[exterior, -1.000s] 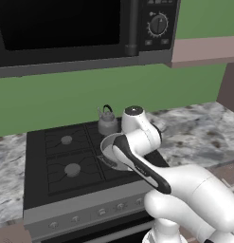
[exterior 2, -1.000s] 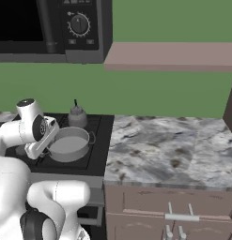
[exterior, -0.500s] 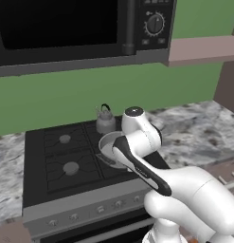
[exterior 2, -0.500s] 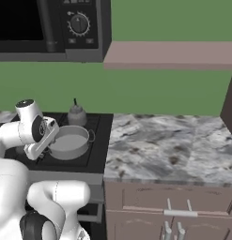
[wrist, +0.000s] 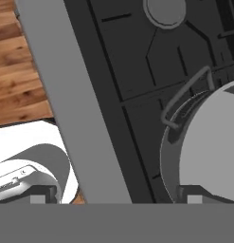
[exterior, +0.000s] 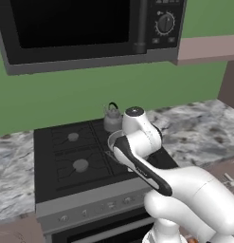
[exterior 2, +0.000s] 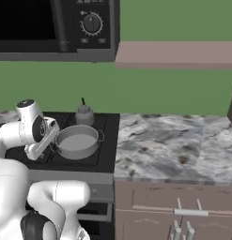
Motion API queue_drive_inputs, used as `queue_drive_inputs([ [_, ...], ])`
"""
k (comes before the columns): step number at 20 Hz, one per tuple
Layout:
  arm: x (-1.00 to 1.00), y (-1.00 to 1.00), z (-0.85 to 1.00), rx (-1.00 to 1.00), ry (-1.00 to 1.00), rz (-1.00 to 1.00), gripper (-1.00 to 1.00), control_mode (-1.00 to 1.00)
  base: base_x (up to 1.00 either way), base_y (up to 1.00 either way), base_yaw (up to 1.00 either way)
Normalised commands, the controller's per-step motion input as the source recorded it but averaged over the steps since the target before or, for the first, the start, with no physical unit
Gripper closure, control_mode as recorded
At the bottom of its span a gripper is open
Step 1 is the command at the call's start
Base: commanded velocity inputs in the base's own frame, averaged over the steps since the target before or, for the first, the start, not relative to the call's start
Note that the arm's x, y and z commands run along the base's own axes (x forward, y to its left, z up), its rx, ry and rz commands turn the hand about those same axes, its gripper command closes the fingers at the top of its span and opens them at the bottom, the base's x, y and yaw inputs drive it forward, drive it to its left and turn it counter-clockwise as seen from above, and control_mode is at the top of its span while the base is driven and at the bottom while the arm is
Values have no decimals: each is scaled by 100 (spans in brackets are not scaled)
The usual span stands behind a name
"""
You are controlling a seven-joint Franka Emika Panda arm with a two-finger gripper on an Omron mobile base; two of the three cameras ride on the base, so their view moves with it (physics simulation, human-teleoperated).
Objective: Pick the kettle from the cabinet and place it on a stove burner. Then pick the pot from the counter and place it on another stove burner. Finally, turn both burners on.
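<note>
Kettle (exterior 2: 84, 114) and pot (exterior 2: 77, 141) both sit on stove burners (exterior: 80, 165); my jaws are open, empty; knobs (exterior: 111, 206) left to turn.

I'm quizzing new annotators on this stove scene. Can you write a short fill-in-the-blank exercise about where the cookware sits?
1. The pot stands on the ____ , not on the counter.
2. The kettle stands ____ the pot, toward the green wall.
3. Above the cooktop hangs a black ____ with a dial.
4. The pot has no ____ on it.

Missing words: cooktop; behind; microwave; lid
</note>
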Motion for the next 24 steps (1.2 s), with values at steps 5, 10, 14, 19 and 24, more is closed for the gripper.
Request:
queue_drive_inputs([
  [5, 0, 0, 0, 0, 0, 0, -100, 100, -23, 50, 0],
  [10, 0, 0, 0, 0, 0, 0, -100, 100, -17, 51, 0],
  [14, 0, 0, 0, 0, 0, 0, -100, 100, -4, 52, 0],
  [19, 0, 0, 0, 0, 0, 0, -100, 100, 0, 53, 1],
  [24, 0, 0, 0, 0, 0, 0, -100, 100, 0, 46, 6],
])
